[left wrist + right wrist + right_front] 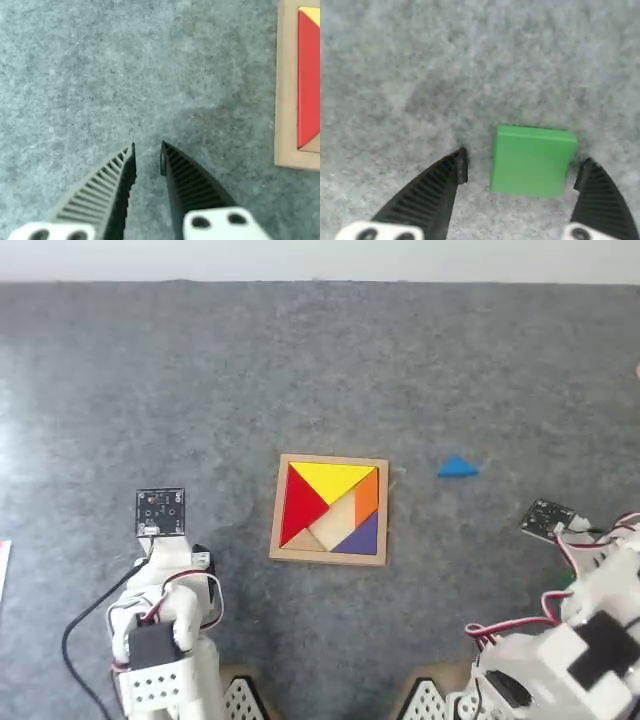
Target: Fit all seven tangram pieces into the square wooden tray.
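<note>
The square wooden tray [279, 510] lies mid-table with a yellow triangle [330, 478], a red triangle [300, 506], an orange piece [366, 498] and a purple piece [362, 536] in it; bare wood [334, 525] shows in the middle. A blue triangle [457, 468] lies on the carpet to the tray's right. A green square [532, 160] lies flat between the fingers of my right gripper [525, 156], which is open wide and not touching it. My left gripper [147, 146] hovers over bare carpet beside the tray's rim [285, 100], its fingers a narrow gap apart and empty.
Grey carpet [200, 370] covers the whole table. The left arm [165, 610] stands at the front left and the right arm [590, 620] at the front right. A white wall strip [320, 258] runs along the far edge.
</note>
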Robot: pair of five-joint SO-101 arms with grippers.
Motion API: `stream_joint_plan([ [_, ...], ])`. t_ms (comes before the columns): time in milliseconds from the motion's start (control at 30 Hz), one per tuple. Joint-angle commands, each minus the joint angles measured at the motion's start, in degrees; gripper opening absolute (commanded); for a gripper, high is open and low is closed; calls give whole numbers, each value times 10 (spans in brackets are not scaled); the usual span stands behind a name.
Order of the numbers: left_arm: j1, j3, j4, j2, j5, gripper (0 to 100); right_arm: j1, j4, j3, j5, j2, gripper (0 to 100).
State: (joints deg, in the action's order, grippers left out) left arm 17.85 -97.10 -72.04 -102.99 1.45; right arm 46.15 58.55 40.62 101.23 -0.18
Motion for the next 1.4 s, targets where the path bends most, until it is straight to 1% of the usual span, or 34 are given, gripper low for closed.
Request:
stream_joint_plan([
  [0,-1,7,-2,-11,1,82,-5,24,-47,-7,7,305],
  [133,-1,7,-2,-11,1,82,-2,27,-60,-9,7,189],
  [200,-1,7,-2,-11,1,82,-2,27,-63,-9,6,155],
  [300,-1,7,-2,-11,1,82,-2,30,-71,-10,2,144],
  [433,-1,7,-2,-11,1,82,-8,74,-71,-9,-51,143],
  [533,-1,7,-2,-11,1,82,-34,121,-71,-10,-124,143],
  [600,-1,7,-2,-11,1,82,-72,160,-69,-21,-171,143],
  [700,-1,7,-2,-11,1,82,-173,189,-69,-104,-225,143],
  [833,-1,7,-2,-11,1,82,-352,189,-69,-222,-252,143],
  [967,-1,7,-2,-11,1,82,-531,169,-75,-325,-251,144],
  [1067,-1,7,-2,-11,1,82,-633,131,-76,-416,-251,144],
  [1133,-1,7,-2,-11,1,82,-689,114,-77,-474,-246,144],
  [1200,-1,7,-2,-11,1,82,-727,95,-86,-530,-225,144],
  [1367,-1,7,-2,-11,1,82,-764,76,-158,-726,-124,145],
])
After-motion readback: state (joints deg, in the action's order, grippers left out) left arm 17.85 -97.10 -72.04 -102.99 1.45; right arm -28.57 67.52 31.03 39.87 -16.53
